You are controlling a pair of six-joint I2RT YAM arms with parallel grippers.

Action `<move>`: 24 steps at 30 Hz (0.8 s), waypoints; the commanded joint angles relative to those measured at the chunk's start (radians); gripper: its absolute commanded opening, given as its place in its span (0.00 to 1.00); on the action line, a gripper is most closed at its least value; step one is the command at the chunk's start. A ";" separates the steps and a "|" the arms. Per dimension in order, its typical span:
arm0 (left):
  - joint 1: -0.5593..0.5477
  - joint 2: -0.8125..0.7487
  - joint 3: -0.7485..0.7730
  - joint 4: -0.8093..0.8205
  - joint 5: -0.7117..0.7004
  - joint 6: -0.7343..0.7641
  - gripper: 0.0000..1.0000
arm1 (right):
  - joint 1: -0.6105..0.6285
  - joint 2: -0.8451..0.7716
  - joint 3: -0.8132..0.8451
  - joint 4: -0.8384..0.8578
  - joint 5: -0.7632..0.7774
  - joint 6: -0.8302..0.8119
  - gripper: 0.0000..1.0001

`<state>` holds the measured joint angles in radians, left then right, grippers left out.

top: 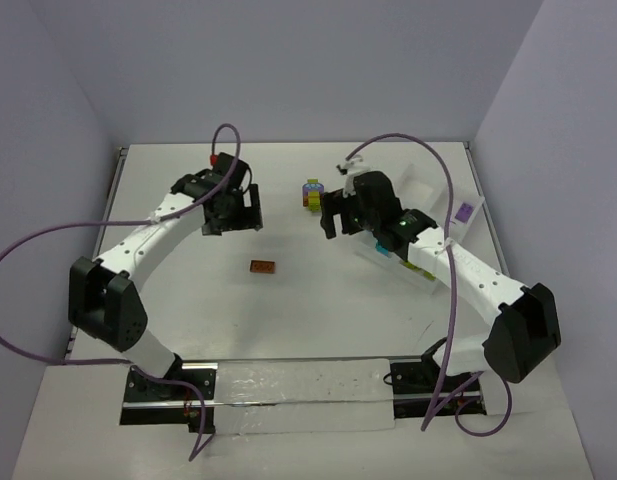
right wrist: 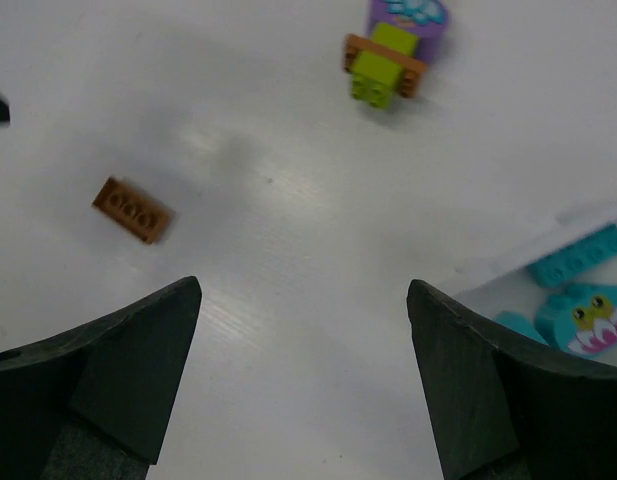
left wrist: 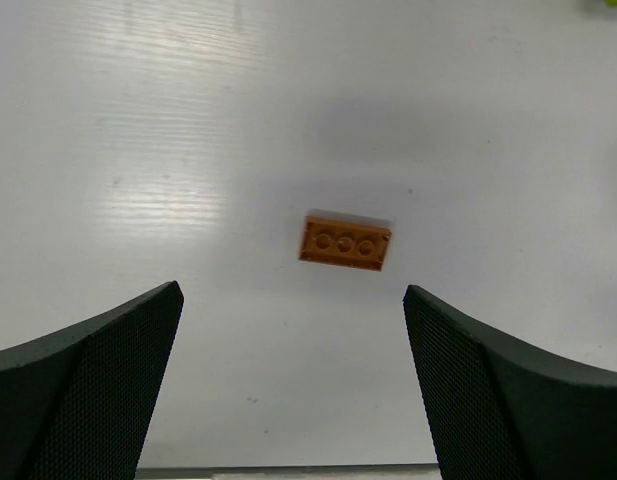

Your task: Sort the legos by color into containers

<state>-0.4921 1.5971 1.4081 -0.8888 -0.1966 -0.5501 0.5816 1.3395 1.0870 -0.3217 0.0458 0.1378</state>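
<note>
While both arms hang over counter (top: 308,320), left fingers (left wrist: 98,390) stand wide apart, empty. Lone orange brick (left wrist: 345,242) lies flat on bare counter ahead of them, untouched. Right fingers (right wrist: 488,380) also apart, holding nothing. Multicoloured clump (right wrist: 393,50) sits farther out, apart from tray (right wrist: 548,225). Cyan bricks (right wrist: 578,258) lie in tray compartment beside right fingers; purple brick (top: 466,211) in another.

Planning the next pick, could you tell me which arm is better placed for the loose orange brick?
Left: the orange brick lies straight ahead of the open left gripper, but off to the side of the right gripper.
</note>
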 commanded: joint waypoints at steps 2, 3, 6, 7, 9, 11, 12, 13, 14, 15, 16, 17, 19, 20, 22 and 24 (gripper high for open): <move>0.174 -0.117 -0.047 -0.059 0.056 -0.042 0.99 | 0.154 0.092 0.038 0.102 -0.120 -0.353 0.90; 0.208 -0.134 -0.065 -0.050 0.059 -0.055 0.99 | 0.180 0.129 0.069 0.086 -0.119 -0.379 0.90; 0.295 -0.182 -0.100 -0.041 0.043 -0.093 0.99 | 0.234 0.287 0.184 0.031 -0.119 -0.447 0.89; 0.314 -0.190 -0.104 -0.040 0.033 -0.101 0.99 | 0.252 0.333 0.203 0.021 -0.118 -0.467 0.89; 0.336 -0.218 -0.108 -0.038 0.013 -0.119 0.99 | 0.272 0.393 0.256 0.007 -0.117 -0.508 0.90; 0.361 -0.238 -0.117 -0.039 0.003 -0.127 0.99 | 0.291 0.481 0.312 -0.024 -0.130 -0.530 0.90; 0.368 -0.249 -0.120 -0.038 0.001 -0.127 0.99 | 0.303 0.508 0.330 -0.034 -0.132 -0.544 0.90; 0.373 -0.254 -0.125 -0.037 0.001 -0.124 0.99 | 0.309 0.531 0.344 -0.034 -0.140 -0.552 0.90; 0.379 -0.257 -0.130 -0.036 0.002 -0.121 0.99 | 0.312 0.553 0.357 -0.032 -0.150 -0.559 0.90; 0.380 -0.259 -0.132 -0.036 0.002 -0.120 0.99 | 0.314 0.559 0.364 -0.031 -0.153 -0.563 0.90; 0.383 -0.258 -0.135 -0.039 0.001 -0.120 0.99 | 0.315 0.580 0.376 -0.034 -0.154 -0.566 0.90; 0.385 -0.258 -0.141 -0.042 -0.001 -0.119 0.99 | 0.317 0.608 0.388 -0.039 -0.162 -0.569 0.90; 0.386 -0.259 -0.150 -0.038 0.000 -0.117 0.99 | 0.317 0.642 0.416 -0.048 -0.170 -0.570 0.89; 0.387 -0.260 -0.152 -0.036 0.002 -0.117 0.99 | 0.318 0.648 0.426 -0.051 -0.175 -0.569 0.89; 0.389 -0.260 -0.161 -0.026 0.009 -0.116 0.99 | 0.320 0.685 0.452 -0.063 -0.185 -0.568 0.88; 0.388 -0.258 -0.161 -0.027 0.009 -0.114 0.99 | 0.324 0.709 0.464 -0.065 -0.191 -0.565 0.88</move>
<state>-0.1109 1.3557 1.2492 -0.9323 -0.1852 -0.6590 0.8975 2.0117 1.4831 -0.3751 -0.1182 -0.4077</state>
